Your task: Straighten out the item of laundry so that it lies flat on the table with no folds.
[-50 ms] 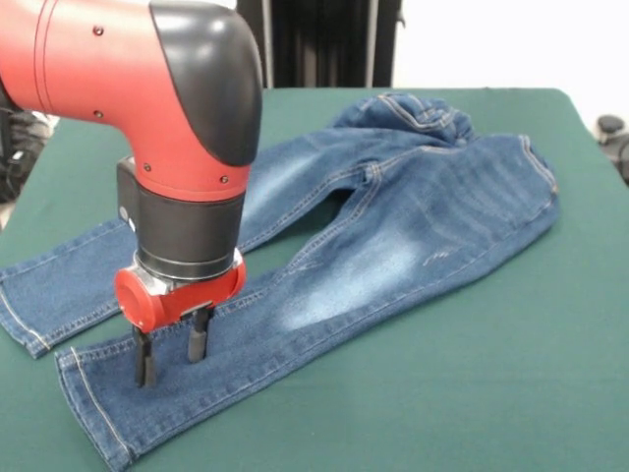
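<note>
Largely spread already, the jeans (393,216) lie across the table (511,374), both legs extended toward the hems. Remaining fault: the waistband end appears bunched and folded over, though the angle makes this uncertain. The gripper (170,359) stands over the nearer leg's lower end, fingers parted a little, tips at the denim, holding nothing visibly.

arm (147,88): red shell, black elbow cap, small screws | wrist: black collar, red flange
</note>
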`<move>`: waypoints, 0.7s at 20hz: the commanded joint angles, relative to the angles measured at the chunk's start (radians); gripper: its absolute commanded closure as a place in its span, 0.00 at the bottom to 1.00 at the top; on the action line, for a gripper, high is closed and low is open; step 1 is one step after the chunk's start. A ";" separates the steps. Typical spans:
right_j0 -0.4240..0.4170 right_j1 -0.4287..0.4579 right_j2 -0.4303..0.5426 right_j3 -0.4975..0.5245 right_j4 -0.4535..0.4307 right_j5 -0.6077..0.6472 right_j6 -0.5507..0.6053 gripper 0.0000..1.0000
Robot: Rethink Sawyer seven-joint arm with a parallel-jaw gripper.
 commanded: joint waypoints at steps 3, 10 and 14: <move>0.024 -0.003 -0.042 0.057 0.006 0.165 0.086 0.00; 0.023 -0.089 -0.015 0.133 0.046 0.227 0.048 0.00; -0.027 -0.227 0.104 0.271 0.134 0.265 -0.033 0.00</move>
